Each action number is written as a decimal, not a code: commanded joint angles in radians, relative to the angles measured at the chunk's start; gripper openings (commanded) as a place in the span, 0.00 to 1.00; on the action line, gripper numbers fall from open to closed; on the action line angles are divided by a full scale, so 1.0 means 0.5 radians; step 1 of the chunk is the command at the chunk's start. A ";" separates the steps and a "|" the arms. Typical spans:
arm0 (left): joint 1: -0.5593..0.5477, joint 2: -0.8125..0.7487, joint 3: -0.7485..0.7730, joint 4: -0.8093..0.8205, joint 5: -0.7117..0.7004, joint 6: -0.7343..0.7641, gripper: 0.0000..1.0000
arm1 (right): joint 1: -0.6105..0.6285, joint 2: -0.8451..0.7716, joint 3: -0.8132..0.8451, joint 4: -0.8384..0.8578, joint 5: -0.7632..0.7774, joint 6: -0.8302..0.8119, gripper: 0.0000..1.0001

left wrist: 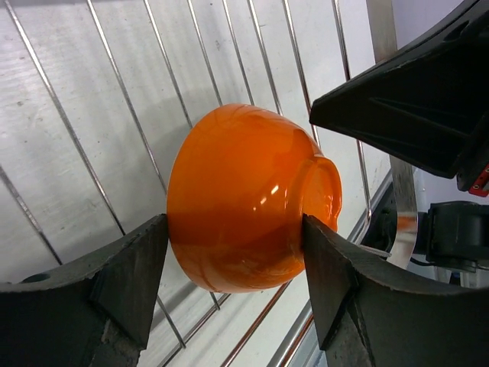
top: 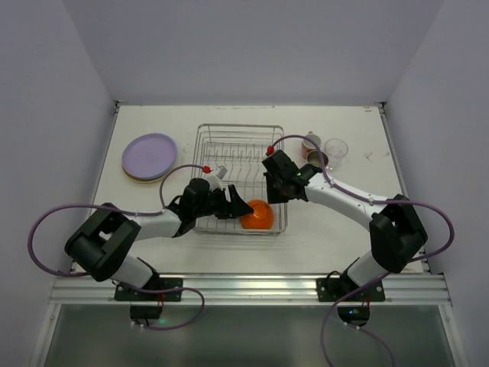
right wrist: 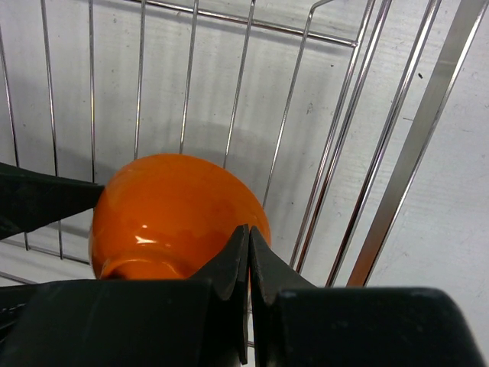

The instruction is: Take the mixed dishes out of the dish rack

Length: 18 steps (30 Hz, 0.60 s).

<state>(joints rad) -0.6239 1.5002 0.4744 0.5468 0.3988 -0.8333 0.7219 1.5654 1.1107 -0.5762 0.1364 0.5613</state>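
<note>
An orange bowl (top: 257, 215) lies tipped with its foot ring showing in the near right corner of the silver wire dish rack (top: 241, 138). My left gripper (top: 241, 208) reaches in from the left. In the left wrist view its two fingers press against opposite sides of the bowl (left wrist: 244, 199), so the gripper (left wrist: 235, 237) is shut on it. My right gripper (top: 275, 199) hangs just above and behind the bowl (right wrist: 168, 206); its fingers (right wrist: 249, 233) are shut together and hold nothing.
A stack of plates with a lavender one on top (top: 149, 157) sits left of the rack. A pink mug (top: 312, 144), a cup (top: 318, 159) and a clear glass (top: 335, 147) stand to its right. Rack wires (right wrist: 412, 153) surround the bowl.
</note>
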 commanded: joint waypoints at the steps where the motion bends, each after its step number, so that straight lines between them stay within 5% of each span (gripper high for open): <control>1: 0.005 -0.183 0.067 -0.176 -0.101 0.120 0.57 | 0.013 -0.026 0.043 0.002 0.034 -0.003 0.00; 11: 0.005 -0.579 0.275 -0.630 -0.307 0.298 0.57 | 0.010 -0.121 0.061 -0.023 0.068 -0.012 0.01; 18: 0.005 -0.776 0.380 -0.878 -0.408 0.427 0.54 | 0.013 -0.305 0.021 0.054 0.098 0.012 0.26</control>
<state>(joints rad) -0.6239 1.1496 0.5999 0.1745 0.2329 -0.6773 0.7219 1.4933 1.1107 -0.5812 0.1452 0.5591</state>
